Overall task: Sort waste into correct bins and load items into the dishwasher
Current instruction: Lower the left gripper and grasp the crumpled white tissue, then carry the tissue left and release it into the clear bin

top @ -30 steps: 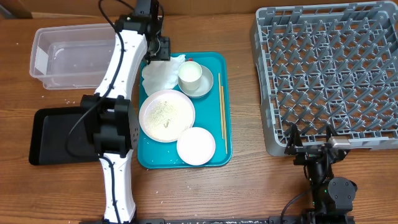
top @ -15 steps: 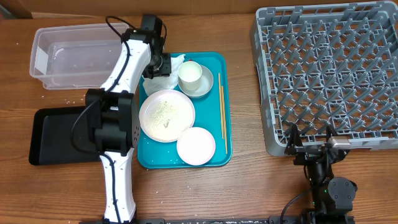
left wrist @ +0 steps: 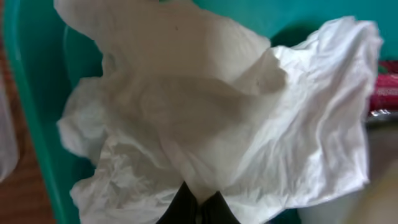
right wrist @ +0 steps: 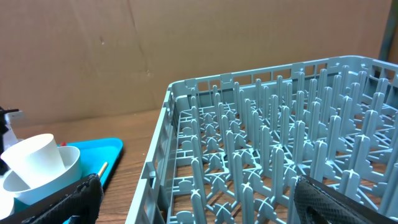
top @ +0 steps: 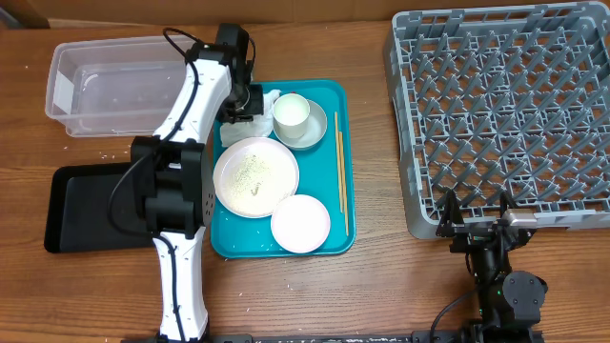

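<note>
napkin (top: 236, 129): partly under left arm (top: 193, 90) | red wrapper (left wrist: 387, 93): cut by frame edge

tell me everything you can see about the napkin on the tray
The crumpled white paper napkin is thin, creased tissue bunched into loose folds. It sits in the far left corner of the teal tray, just left of the cup, with a red wrapper at its edge. The left tool is shut on one fold, and the napkin seems to rest on the tray.

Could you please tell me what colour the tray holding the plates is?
Teal. The tray shows best in the overhead view.
</note>
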You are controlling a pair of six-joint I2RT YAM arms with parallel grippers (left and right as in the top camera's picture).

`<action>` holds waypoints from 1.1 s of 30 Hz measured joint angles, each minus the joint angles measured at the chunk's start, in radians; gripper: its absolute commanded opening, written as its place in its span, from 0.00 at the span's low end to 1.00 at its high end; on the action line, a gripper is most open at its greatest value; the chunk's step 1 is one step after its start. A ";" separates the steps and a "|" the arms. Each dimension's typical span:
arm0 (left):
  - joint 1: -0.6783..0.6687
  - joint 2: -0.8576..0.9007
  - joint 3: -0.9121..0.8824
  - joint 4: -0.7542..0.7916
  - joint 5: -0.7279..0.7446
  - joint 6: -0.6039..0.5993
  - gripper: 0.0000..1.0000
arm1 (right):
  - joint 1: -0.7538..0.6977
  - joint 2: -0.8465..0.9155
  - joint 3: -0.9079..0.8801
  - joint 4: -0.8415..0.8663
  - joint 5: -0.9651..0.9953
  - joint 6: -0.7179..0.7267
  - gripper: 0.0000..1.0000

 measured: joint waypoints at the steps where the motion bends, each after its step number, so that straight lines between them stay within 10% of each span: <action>1: 0.000 0.000 0.026 -0.035 0.000 0.000 0.04 | 0.000 0.000 0.000 0.000 0.000 0.000 1.00; 13: 0.000 -0.005 0.439 -0.369 0.004 0.000 0.04 | 0.000 0.000 0.000 0.000 0.000 0.001 1.00; 31: 0.257 -0.038 0.716 -0.378 -0.080 -0.139 0.04 | 0.000 0.000 0.000 0.000 0.000 0.000 1.00; 33: 0.302 -0.038 0.713 -0.361 -0.107 -0.195 0.20 | 0.000 0.000 0.000 0.000 0.000 0.000 1.00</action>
